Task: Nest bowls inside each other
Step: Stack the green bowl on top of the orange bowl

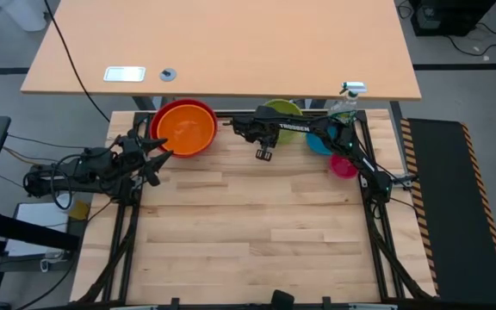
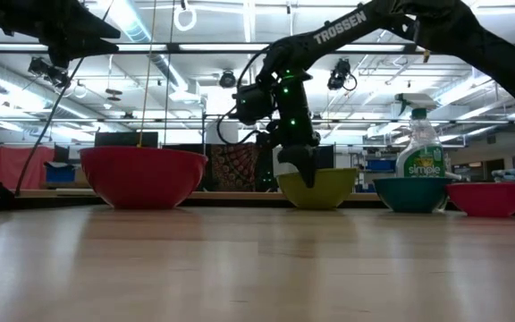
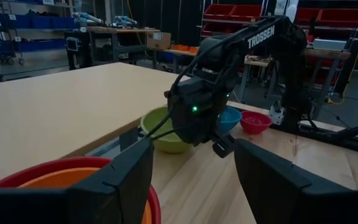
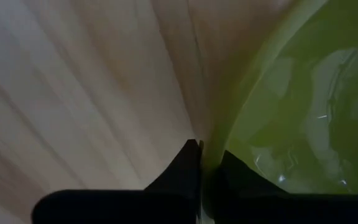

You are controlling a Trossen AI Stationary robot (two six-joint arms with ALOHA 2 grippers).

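The orange bowl point(image 1: 185, 131) sits inside the red bowl point(image 1: 164, 114) at the far left of the table. The lime green bowl point(image 1: 286, 108), the blue bowl point(image 1: 318, 143) and the magenta bowl point(image 1: 344, 166) stand on their bases toward the far right. My right gripper point(image 2: 299, 172) reaches down over the green bowl point(image 2: 322, 189) and is shut on it. My left gripper point(image 1: 160, 152) waits open beside the red bowl's near side, its fingers point(image 3: 129, 180) level and touching nothing. My right gripper pinches the green bowl's rim point(image 4: 212, 154) on its near left side. One finger point(image 4: 238, 171) is inside the bowl and the other point(image 4: 184, 167) outside. The fingers come steeply from above, pointing down. The bowl's base stays on the table.
A clear spray bottle point(image 1: 346, 101) stands at the far right edge, just behind the blue bowl. A larger tan desk point(image 1: 231, 43) lies beyond the table's far edge. The near half of the wooden table point(image 1: 248, 241) holds no objects.
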